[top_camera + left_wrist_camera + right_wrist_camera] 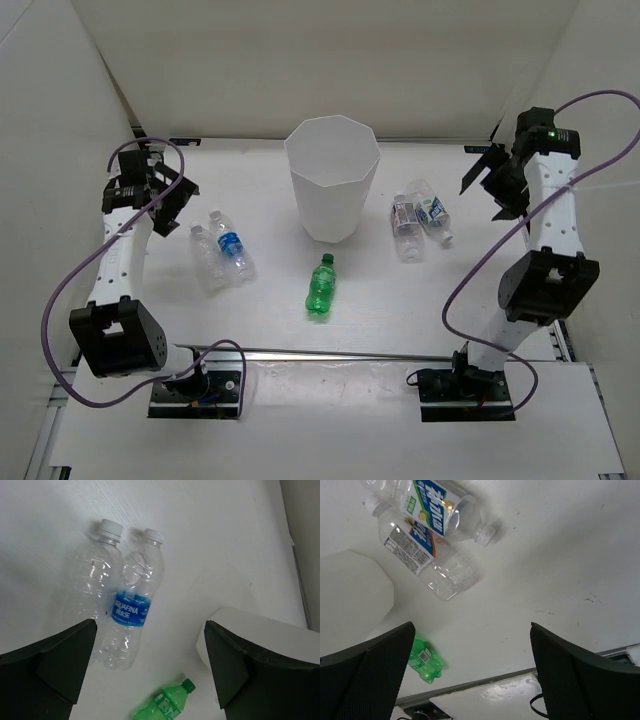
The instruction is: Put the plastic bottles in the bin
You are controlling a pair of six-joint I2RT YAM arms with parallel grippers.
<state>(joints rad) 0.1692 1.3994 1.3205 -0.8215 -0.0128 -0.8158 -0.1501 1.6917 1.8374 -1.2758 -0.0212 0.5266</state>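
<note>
The white faceted bin (pixel 300 160) stands upright at the table's middle back. Two clear bottles, one unlabelled (pixel 205 258) and one with a blue label (pixel 232 248), lie left of it. The green bottle (pixel 321 287) lies in front of it. Two more clear bottles (pixel 406 225) (pixel 432 212) lie to its right. My left gripper (pixel 172 205) is open and empty, raised left of the left pair. My right gripper (pixel 488 185) is open and empty, raised right of the right pair. The left wrist view shows the blue-label bottle (pixel 131 615), the green bottle (pixel 165 705) and the bin (pixel 250 630).
White enclosure walls close in the back and both sides. A metal rail (pixel 400 355) runs along the front by the arm bases, and purple cables (pixel 60 290) loop beside each arm. The right wrist view shows the right pair (pixel 415 550) and the bin's side (pixel 350 595).
</note>
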